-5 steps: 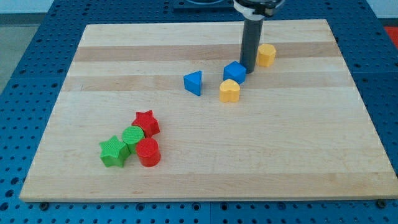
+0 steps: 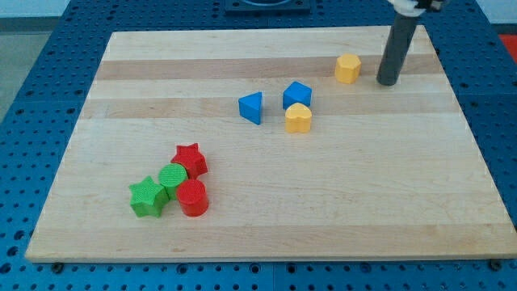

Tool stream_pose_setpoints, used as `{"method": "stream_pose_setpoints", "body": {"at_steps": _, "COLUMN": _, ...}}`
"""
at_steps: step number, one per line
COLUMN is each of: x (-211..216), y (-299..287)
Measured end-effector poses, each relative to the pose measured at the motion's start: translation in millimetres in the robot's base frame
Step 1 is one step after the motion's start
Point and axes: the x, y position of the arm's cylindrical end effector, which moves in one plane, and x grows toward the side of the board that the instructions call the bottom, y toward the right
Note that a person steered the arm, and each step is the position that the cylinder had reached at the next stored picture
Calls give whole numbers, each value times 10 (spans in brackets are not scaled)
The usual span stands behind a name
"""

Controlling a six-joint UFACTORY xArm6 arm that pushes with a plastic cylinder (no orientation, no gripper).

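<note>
Rod [image 2: 397,44] cut off by the view's top edge; its upper mount only partly visible. Tip [image 2: 387,82] shows in full. Green round block [image 2: 173,175] partly covered by green star and red cylinder [image 2: 191,159]; its exact shape unclear. Blue perforated table [image 2: 32,121] runs out of frame on all sides.

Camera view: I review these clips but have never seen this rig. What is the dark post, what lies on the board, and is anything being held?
The dark post is a robot arm's straight rod. It has no gripper, so nothing is held; my tip only slides on the wooden board and pushes blocks. One camera looks down at the board; its mounting is not on record. My tip stands near the view's top right, touching nothing, just right of a yellow block. Toward the middle sit a blue cube, a yellow heart against it, and a blue triangular block. At lower left cluster a red star, green round block, green star and red cylinder.
</note>
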Motion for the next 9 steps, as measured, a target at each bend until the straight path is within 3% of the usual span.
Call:
{"method": "stream_pose_setpoints", "body": {"at_steps": 6, "x": -349, "y": -1523}}
{"method": "stream_pose_setpoints", "body": {"at_steps": 9, "x": -354, "y": -1351}}
